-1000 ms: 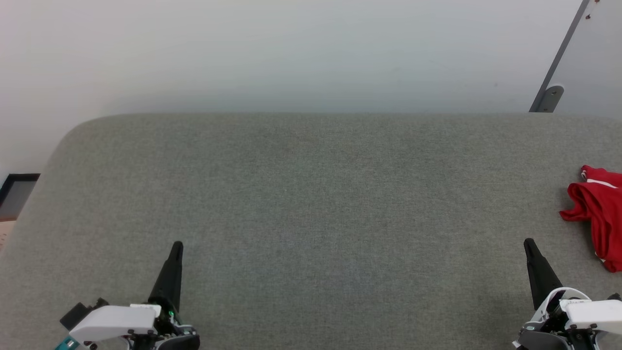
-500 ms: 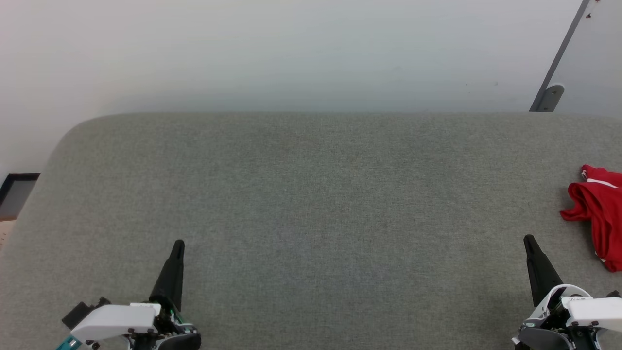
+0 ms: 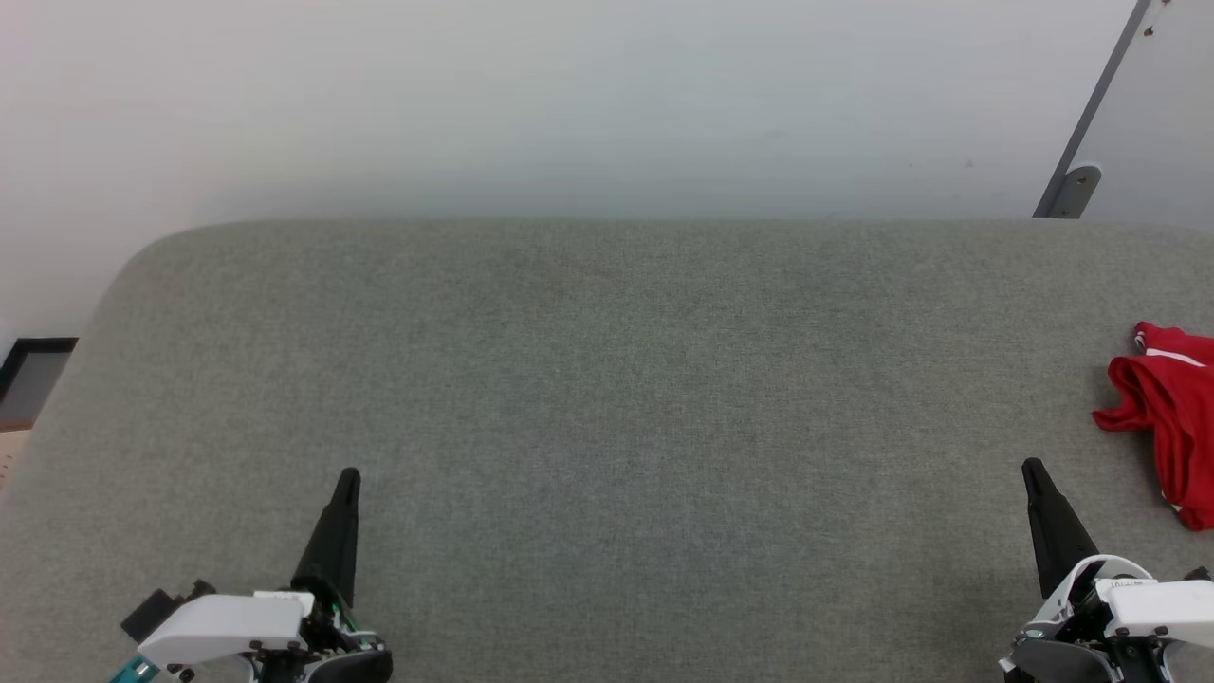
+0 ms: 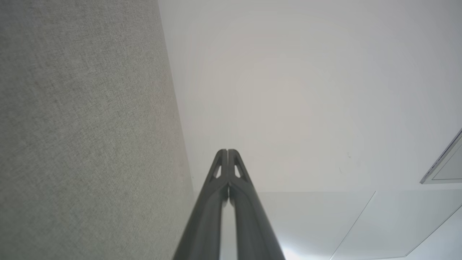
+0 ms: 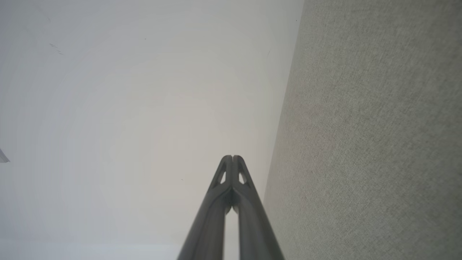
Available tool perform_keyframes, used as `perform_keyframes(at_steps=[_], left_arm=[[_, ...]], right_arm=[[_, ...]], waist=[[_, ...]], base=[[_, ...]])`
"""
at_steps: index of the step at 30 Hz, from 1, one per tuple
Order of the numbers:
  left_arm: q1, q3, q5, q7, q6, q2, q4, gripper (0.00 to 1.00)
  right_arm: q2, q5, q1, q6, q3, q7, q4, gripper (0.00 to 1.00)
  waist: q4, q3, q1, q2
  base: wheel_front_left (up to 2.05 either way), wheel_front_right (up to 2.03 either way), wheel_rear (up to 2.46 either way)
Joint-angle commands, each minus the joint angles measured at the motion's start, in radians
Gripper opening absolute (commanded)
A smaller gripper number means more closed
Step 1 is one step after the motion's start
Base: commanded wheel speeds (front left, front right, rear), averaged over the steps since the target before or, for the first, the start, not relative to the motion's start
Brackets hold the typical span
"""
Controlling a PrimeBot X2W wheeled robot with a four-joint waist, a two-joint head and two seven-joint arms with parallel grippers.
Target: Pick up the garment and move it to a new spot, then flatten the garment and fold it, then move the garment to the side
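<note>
Head view: grey fabric-covered worktop [image 3: 607, 398] spans most of the pic, pale wall [image 3: 569, 95] behind it at 12 o'clock. Garment [image 3: 1168, 417] lies on the worktop at 3 o'clock, at the pic's edge & cut off by it. It is red cloth, bunched up in folds, w/ a thin white stripe near its top. No lettering readable on the part that shows.

L end effector [image 3: 347, 474] is at 7 o'clock, low in the pic. Its dark fingers are pressed together to one point aimed approx at 12, nothing btwn them. R end effector [image 3: 1031, 465] is at 5 o'clock, also fully closed & empty, tip leaning a bit toward 11. Garment sits at approx 2 o'clock from the R tip, near but not touching. L one is well apart from it, across the worktop.

L wrist view: fingers [image 4: 207, 220] meet tip to tip, worktop fabric on the 9 o'clock side, wall at 3. R wrist view: fingers [image 5: 252, 224] likewise tip to tip, fabric at 3 o'clock, wall at 9.

Misc, head view: slanted grey bar [image 3: 1091, 104] w/ a bracket at 2 o'clock. Dark frame [image 3: 33, 375] at 9 o'clock, past the worktop's rounded corner.
</note>
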Motion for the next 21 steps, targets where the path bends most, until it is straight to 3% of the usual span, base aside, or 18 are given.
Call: perform_keyframes(at_steps=[1, 21], left_arm=[[-0.009, 0.002, -0.003, 0.002, -0.005, 0.0, 0.001, 0.0], [-0.009, 0.002, -0.003, 0.002, -0.005, -0.001, 0.001, 0.0]], right_arm=[[0.003, 0.004, -0.003, -0.001, -0.001, 0.003, -0.002, 0.0], [0.003, 0.004, -0.003, -0.001, 0.0, 0.003, -0.002, 0.0]], waist=[[0.0, 0.0, -0.0001, -0.0001], [0.0, 0.0, -0.0001, -0.0001]], base=[[0.0, 0.0, 0.0], [0.0, 0.0, 0.0]])
